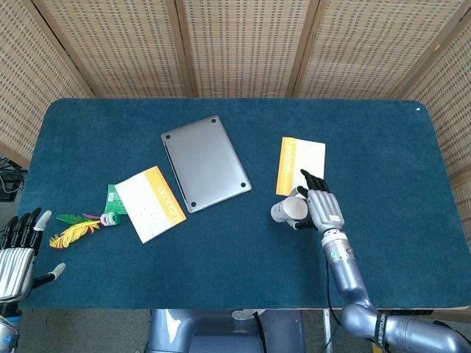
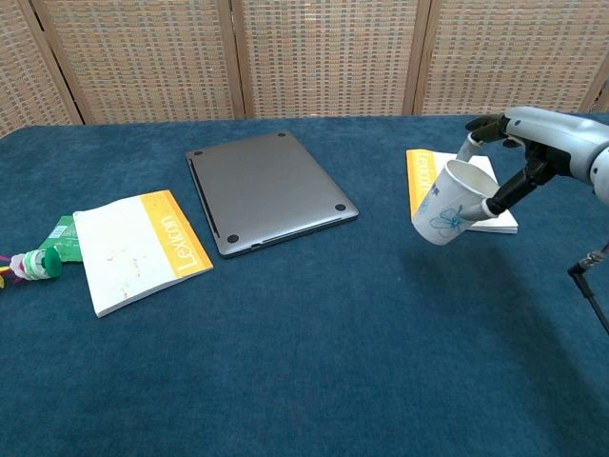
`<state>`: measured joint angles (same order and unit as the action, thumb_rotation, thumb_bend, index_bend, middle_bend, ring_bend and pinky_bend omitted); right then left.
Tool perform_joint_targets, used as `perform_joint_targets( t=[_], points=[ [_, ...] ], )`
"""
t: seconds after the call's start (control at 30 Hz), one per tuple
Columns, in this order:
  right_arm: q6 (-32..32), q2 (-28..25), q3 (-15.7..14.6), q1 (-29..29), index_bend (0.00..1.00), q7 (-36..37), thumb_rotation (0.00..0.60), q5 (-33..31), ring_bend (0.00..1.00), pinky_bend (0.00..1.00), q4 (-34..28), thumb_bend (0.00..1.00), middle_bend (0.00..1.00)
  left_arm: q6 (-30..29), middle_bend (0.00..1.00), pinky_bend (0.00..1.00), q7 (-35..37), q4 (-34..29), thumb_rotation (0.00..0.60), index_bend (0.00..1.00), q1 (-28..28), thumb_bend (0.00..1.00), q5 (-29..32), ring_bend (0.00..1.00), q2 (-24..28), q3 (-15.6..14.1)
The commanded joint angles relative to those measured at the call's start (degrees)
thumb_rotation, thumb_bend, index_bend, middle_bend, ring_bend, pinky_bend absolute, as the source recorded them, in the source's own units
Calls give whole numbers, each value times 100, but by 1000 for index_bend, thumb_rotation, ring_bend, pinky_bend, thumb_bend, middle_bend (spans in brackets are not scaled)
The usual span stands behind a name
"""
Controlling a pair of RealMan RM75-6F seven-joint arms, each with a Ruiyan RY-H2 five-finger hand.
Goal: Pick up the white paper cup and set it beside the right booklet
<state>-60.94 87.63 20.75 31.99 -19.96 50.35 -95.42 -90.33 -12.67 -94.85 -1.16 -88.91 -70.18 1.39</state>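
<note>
My right hand [image 1: 322, 209] [image 2: 533, 143] grips the white paper cup [image 2: 446, 204] [image 1: 288, 210] and holds it tilted in the air, its mouth turned up and to the right in the chest view. The cup hangs over the near left corner of the right booklet [image 1: 301, 167] [image 2: 424, 186], which has an orange spine and lies flat on the blue table. My left hand [image 1: 18, 254] rests open at the table's near left corner, far from the cup; only the head view shows it.
A closed grey laptop [image 1: 205, 162] [image 2: 266, 188] lies at the centre. A second booklet [image 1: 151, 203] [image 2: 136, 248] lies to the left, with a green packet [image 2: 57, 238] and a yellow feather [image 1: 73, 234] beside it. Wicker screens stand behind the table [image 1: 383, 147].
</note>
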Motion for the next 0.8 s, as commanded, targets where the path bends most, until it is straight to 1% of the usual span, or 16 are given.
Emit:
perform_joint_targets(
  t=[0.03,0.17,0.43,0.67,0.8],
  points=[
    [146,218,50,148,433,273,600,-98,0,0,421,327,0,4,0,0,-32,25,600,0,-4,146,19,0,-15,14],
    [165,343,-45,200,433,384,600,-96,0,0,706,327,0,27,0,0,-71,45,600,0,-17,147,14,0,-42,5],
    [248,414,-158,222,433,540,600,-200,0,0,1004,327,0,8,0,0,-87,38,600,0,-10,147,4,0,-50,1],
    [246,412,-308,170,432,532,600,-327,0,0,1317,328,0,4,0,0,-130,34,600,0,-11,147,-14,0,-65,-10],
    [211,395,-388,135,415,451,600,-394,0,0,1452,328,0,1,0,0,-133,38,600,0,-9,146,-15,0,-74,-12]
  ],
)
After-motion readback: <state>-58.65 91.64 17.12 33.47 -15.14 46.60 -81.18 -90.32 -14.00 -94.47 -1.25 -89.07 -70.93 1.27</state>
